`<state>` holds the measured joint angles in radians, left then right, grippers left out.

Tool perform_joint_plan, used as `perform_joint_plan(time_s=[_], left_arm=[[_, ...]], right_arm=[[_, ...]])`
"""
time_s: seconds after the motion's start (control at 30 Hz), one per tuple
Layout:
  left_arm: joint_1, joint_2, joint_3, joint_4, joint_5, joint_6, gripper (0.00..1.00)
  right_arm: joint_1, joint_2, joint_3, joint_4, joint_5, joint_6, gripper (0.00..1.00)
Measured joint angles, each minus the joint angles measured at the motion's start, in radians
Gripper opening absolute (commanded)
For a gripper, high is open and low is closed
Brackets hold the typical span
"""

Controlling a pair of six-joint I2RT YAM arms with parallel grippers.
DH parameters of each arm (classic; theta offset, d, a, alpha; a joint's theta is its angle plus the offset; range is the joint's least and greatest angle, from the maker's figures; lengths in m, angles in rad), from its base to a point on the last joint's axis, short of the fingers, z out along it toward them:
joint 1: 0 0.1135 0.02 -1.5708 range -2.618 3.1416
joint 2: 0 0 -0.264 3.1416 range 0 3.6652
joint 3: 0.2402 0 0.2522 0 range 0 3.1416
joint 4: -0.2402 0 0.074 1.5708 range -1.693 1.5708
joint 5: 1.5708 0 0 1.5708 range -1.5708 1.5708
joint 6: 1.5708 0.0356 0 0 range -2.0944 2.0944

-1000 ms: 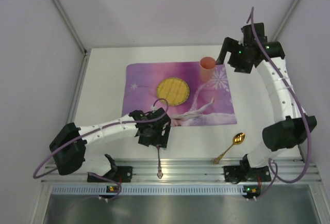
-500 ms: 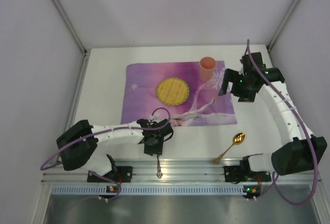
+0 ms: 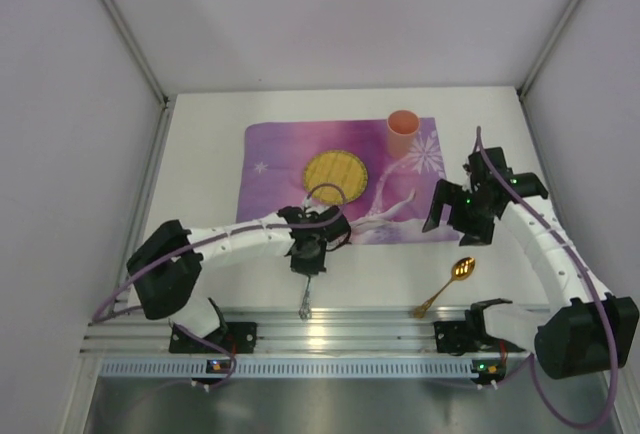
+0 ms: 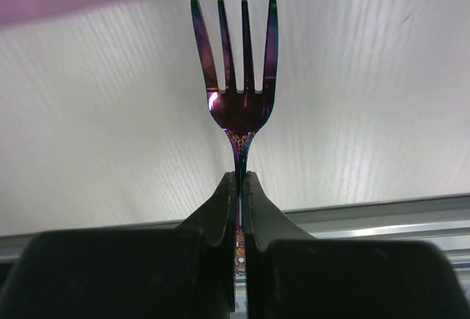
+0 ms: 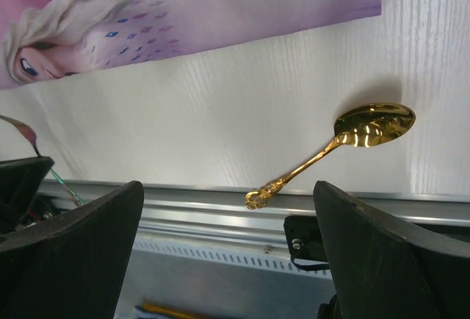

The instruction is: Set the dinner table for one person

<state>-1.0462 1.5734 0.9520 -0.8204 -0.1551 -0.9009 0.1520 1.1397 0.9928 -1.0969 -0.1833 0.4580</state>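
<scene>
Our left gripper (image 4: 239,181) is clamped on the fork (image 4: 236,106) at its thin neck, down at the dinner table (image 3: 200,144), just off the near edge of the placemat (image 3: 280,154). It looks like light, stiff, slick metal, so we'd say that narrow neck is the right place to pinch it. Right gripper (image 5: 224,209) gapes empty.

1. One purple placemat (image 3: 280,159) is lying on the one white surface (image 3: 200,144).
2. One round yellow plate (image 3: 335,175) is sitting at the placemat's middle.
3. One pink cup (image 3: 402,126) is standing at the placemat's far edge, toward its right corner.
4. One fork (image 4: 236,106) is pointing its tines at the placemat's near edge.
5. One gold spoon (image 5: 371,126) is lying just off the placemat's near right corner.
</scene>
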Motion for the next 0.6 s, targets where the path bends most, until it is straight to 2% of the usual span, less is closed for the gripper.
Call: perform_joint_plan(time_s=[0.1,0.3,0.6], left_arm=[[0.108,-0.033,0.093,-0.023,-0.033,0.081,0.0],[0.46,-0.082,0.219,-0.019,-0.056,0.312,0.0],[0.689,0.1,0.334,0.13,0.038,0.566,0.0]], right_arm=[[0.0,-0.002,0.006,0.011,0.0,0.004,1.0],[-0.006,-0.001,0.012,0.016,0.041,0.019,1.0],[-0.037,0.045,0.011,0.022,-0.029,0.023,1.0]])
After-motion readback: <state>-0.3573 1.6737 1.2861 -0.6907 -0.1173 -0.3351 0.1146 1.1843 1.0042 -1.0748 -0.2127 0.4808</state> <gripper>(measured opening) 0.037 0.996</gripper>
